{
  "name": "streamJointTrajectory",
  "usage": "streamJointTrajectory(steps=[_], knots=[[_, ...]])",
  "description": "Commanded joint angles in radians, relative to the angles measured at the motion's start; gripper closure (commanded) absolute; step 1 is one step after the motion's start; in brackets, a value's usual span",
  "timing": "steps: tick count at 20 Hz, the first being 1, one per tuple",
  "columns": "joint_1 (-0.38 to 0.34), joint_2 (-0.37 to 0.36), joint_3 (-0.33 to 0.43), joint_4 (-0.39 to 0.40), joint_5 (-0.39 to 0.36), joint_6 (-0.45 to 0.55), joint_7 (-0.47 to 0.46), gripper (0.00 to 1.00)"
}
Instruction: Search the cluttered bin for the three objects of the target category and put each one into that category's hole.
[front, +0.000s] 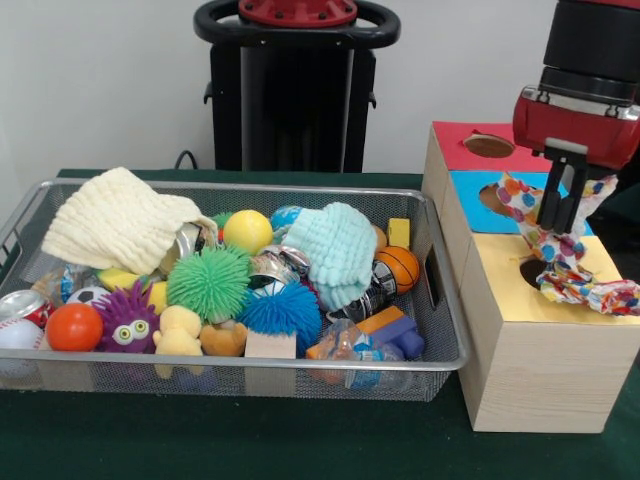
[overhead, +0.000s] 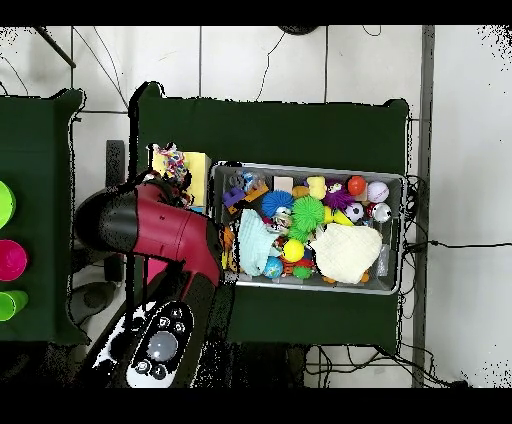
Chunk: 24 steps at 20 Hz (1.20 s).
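Spotted cloth (front: 560, 245), white with coloured dots, hangs from the hand (front: 563, 205), whose fingers are closed on its upper part. It dangles over the yellow top of the box (front: 540, 350), with its lower end bunched on that top just beside the dark hole (front: 531, 272). In the overhead view the arm covers most of the box, and only a bit of the cloth and the yellow top show past it.

The step in hand looks like the drop into the yellow hole. To do it well, the hand should shift so the hanging part is right above the hole, not beside it, and lower until most of the fabric has gone in before letting go. The trailing end lies toward the box's outer edge and could drag the cloth off the top if it is let go too soon.

There is open room above the box, and nothing stands on it but the cloth. The basket (front: 440, 362) sits touching or nearly touching the box's side. Two more cloths lie in it, a cream one (front: 115, 220) and a pale blue one (front: 340, 250), both on top of the toys.
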Motion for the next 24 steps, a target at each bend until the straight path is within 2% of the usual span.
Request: streamJointTrajectory(steps=[1, 7, 12, 17, 24], knots=[[-0.044, 0.016, 0.164, 0.084, 0.058, -0.142, 0.24, 1.0], [-0.02, 0.049, 0.143, 0.059, 0.067, -0.161, 0.253, 1.0], [-0.028, 0.075, 0.167, 0.037, 0.079, -0.217, 0.241, 1.0], [-0.022, 0.141, 0.148, -0.013, 0.088, -0.292, 0.238, 1.0], [0.092, 0.271, -0.047, -0.101, 0.171, -0.249, 0.292, 1.0]])
